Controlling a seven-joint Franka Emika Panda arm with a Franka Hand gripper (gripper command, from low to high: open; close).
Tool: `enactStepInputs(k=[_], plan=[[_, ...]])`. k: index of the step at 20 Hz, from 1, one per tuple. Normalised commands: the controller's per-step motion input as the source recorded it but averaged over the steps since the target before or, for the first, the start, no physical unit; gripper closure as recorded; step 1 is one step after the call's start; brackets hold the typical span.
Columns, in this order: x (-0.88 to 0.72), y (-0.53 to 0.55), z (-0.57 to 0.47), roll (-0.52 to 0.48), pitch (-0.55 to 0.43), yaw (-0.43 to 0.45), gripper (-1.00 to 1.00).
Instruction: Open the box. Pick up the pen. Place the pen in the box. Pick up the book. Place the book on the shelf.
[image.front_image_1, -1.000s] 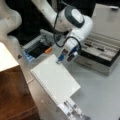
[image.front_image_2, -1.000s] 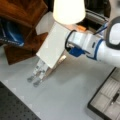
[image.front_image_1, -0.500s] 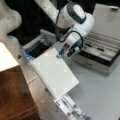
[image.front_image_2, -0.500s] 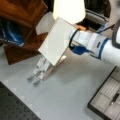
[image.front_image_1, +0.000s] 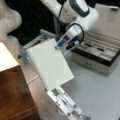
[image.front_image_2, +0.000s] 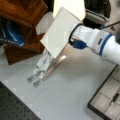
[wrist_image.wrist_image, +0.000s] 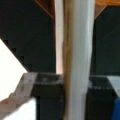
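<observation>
The pincer (image.front_image_1: 60, 45) is clamped on a long side edge of the book (image.front_image_1: 51, 63), near the top corner, holding it up off the table (image.front_image_1: 100, 92), tilted, above the silvery metal stand (image.front_image_1: 66, 105). The book is a large white spiral-bound notebook with a plain cover; its wire coil runs down the long edge toward a front view's left. In a front view the book (image.front_image_2: 58, 30) hangs slanted just in front of the shelf (image.front_image_2: 22, 15), dark-brown wood with a pale cream top (image.front_image_1: 6, 58). The stand (image.front_image_2: 43, 66) sits just below its lower corner. In the wrist view the book (wrist_image.wrist_image: 77, 60) shows edge-on as a pale upright strip running between the dark fingers (wrist_image.wrist_image: 46, 86).

The box (image.front_image_1: 97, 53) stands open on the table at a front view's right, silvery-grey sides and a pale divided interior. The pen (image.front_image_1: 100, 49), slim and black, lies inside one compartment, and it shows in a front view too (image.front_image_2: 115, 97).
</observation>
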Motion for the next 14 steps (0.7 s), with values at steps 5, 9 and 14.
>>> enactStepInputs(k=[5, 9, 14], plan=[[-0.02, 0.09, 0.51, 0.002, 0.156, -0.279, 1.00], [-0.01, 0.03, 0.39, -0.044, 0.165, -0.198, 1.00], [0.01, -0.04, 0.36, -0.044, 0.149, -0.132, 1.00]])
